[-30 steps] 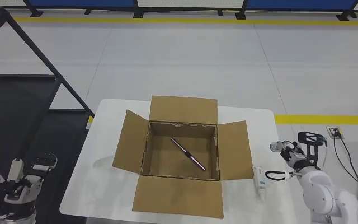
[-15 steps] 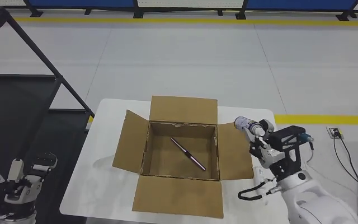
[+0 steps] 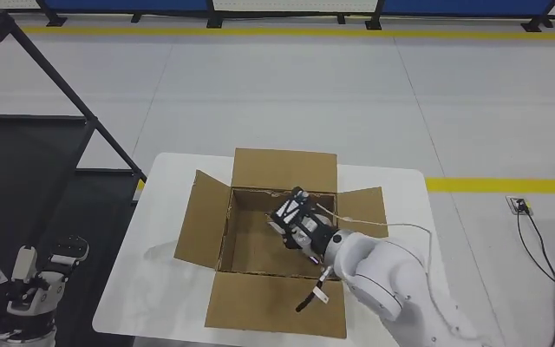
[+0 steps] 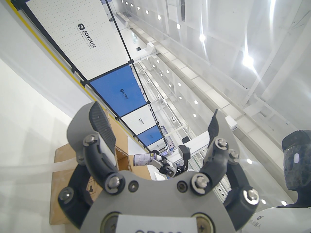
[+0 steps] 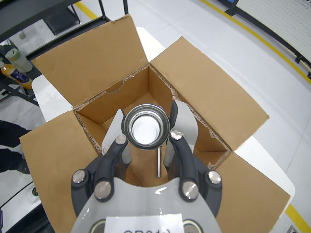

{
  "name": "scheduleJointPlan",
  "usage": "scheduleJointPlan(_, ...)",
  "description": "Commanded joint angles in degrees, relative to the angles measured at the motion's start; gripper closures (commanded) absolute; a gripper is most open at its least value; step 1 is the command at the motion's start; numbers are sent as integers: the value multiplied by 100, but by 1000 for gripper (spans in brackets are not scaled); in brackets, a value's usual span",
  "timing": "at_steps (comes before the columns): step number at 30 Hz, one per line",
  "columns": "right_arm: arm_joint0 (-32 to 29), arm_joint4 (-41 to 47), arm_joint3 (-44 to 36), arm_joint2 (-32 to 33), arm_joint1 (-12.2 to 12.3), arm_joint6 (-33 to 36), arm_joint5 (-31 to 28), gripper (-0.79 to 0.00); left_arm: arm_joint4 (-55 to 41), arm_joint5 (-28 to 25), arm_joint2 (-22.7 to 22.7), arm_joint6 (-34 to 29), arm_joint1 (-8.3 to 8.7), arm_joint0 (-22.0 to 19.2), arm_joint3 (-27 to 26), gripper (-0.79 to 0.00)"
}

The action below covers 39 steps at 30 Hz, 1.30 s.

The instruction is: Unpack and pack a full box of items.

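Observation:
An open cardboard box (image 3: 260,252) stands mid-table with all flaps folded out. My right gripper (image 3: 299,219) hangs over the box's opening, shut on a spray can (image 3: 289,208). From the right wrist the can (image 5: 145,128) shows its round metal end between the fingers (image 5: 116,122), facing back toward the wrist. A thin silver rod (image 5: 158,162) lies on the box floor below it. My left gripper (image 3: 48,253) sits off the table's near left corner, pointing upward, open and empty (image 4: 158,127).
The white table (image 3: 156,260) has bare strips on both sides of the box. A black shelving rack (image 3: 52,147) stands to the left, with bottles (image 5: 14,71) on a shelf. A cable (image 3: 381,227) trails from the right arm.
The right arm has swung in from the table's right edge, carrying the spray can, and now holds it over the box. The left arm has stayed put.

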Motion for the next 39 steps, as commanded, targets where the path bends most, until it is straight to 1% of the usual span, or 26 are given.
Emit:
scheduleJointPlan(1, 250, 152, 393, -277, -75, 110, -40, 0, 0, 0, 0, 0, 0, 0, 0, -785)
scheduleJointPlan(7, 820, 485, 1582, -879, -321, 38, 1, 0, 0, 0, 0, 0, 0, 0, 0, -785)
scheduleJointPlan(8, 927, 435, 1803, -971, -365, 10, 68, 0, 0, 0, 0, 0, 0, 0, 0, -785)
scheduleJointPlan(15, 1602, 619, 3287, -1667, -762, -95, 204, 0, 0, 0, 0, 0, 0, 0, 0, -785)
scheduleJointPlan(21, 1989, 828, 4168, -1988, -1063, -201, 160, -9, 0, 0, 0, 0, 0, 0, 0, -785)
scheduleJointPlan(22, 2029, 867, 4266, -2001, -1096, -220, 140, -132, 0, 0, 0, 0, 0, 0, 0, -785)
scheduleJointPlan(23, 2061, 899, 4354, -2007, -1124, -239, 118, -215, 0, 0, 0, 0, 0, 0, 0, -785)
scheduleJointPlan(25, 2105, 949, 4481, -1997, -1164, -267, 56, -339, 0, 0, 0, 0, 0, 0, 0, -785)
scheduleJointPlan(27, 2126, 950, 4538, -1991, -1190, -251, 17, -409, 0, 0, 0, 0, 0, 0, 0, -785)
scheduleJointPlan(28, 2126, 934, 4540, -1988, -1199, -234, 12, -536, 0, 0, 0, 0, 0, 0, 0, -785)
scheduleJointPlan(29, 2119, 919, 4531, -1981, -1204, -215, 6, -585, 0, 0, 0, 0, 0, 0, 0, -785)
scheduleJointPlan(31, 2092, 887, 4485, -1955, -1207, -172, -1, -659, 0, 0, 0, 0, 0, 0, 0, -785)
scheduleJointPlan(33, 2058, 828, 4409, -1905, -1195, -126, -5, -683, 0, 0, 0, 0, 0, 0, 0, -785)
scheduleJointPlan(37, 1918, 683, 4104, -1722, -1122, -48, -17, -705, 0, 0, 0, 0, 0, 0, 0, -785)
scheduleJointPlan(39, 1790, 589, 3848, -1589, -1057, 6, -49, -699, 0, 0, 0, 0, 0, 0, 0, -785)
